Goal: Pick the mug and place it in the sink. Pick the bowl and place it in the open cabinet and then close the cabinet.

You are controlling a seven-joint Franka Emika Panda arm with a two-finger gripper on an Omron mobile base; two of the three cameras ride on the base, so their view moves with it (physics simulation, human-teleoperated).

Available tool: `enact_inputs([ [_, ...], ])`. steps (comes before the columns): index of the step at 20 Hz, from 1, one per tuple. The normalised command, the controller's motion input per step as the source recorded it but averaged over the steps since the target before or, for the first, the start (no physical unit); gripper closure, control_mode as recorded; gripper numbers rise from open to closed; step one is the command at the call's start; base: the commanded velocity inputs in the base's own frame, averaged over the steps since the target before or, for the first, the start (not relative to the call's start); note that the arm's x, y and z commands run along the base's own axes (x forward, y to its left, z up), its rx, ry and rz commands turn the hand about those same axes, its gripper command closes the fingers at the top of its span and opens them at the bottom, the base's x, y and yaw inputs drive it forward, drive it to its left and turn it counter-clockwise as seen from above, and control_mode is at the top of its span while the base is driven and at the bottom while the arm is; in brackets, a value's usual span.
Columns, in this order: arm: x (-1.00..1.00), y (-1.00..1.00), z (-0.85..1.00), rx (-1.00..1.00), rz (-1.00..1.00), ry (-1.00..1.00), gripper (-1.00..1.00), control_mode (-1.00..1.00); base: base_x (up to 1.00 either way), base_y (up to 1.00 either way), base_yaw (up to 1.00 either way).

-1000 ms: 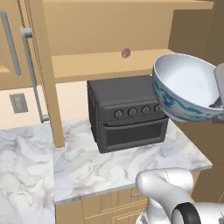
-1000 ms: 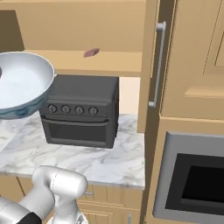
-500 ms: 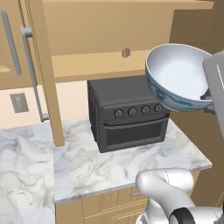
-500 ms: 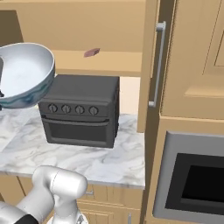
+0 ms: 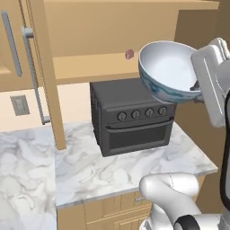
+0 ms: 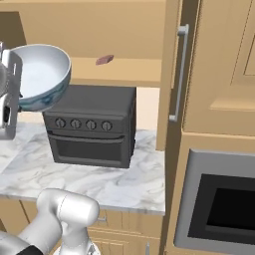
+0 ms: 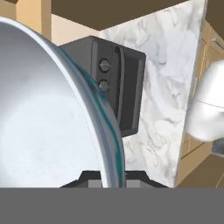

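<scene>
My gripper [image 5: 196, 88] is shut on the rim of the bowl [image 5: 167, 68], white inside with a blue-green pattern outside. It holds the bowl tilted in the air, above and in front of the toaster oven. The bowl [image 6: 39, 73] hangs at about the level of the shelf [image 6: 117, 75] of the open cabinet [image 5: 85, 40]. In the hand view the bowl [image 7: 43, 122] fills the left side, its rim between my gripper's [image 7: 112, 180] fingertips. The mug and the sink are out of view.
A black four-knob toaster oven [image 5: 130, 116] stands on the marble counter [image 5: 94, 170] under the shelf. A small pinkish object [image 5: 129, 54] lies on the shelf. Open cabinet doors with bar handles [image 5: 34, 75] [image 6: 178, 74] flank the opening. A built-in oven [image 6: 219, 209] is at the right.
The bowl in my gripper has risen a little and moved inward, toward the middle of the cabinet opening. Nothing else has moved.
</scene>
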Motion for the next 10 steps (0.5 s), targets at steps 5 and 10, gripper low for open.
enact_inputs([
  [5,0.58,0.0,0.0,-0.03,0.09,0.0,1.0,-1.0,0.0,0.0,0.0],
  [10,0.55,0.01,0.0,-0.02,0.07,-0.05,1.0,-1.0,0.0,0.0,0.0],
])
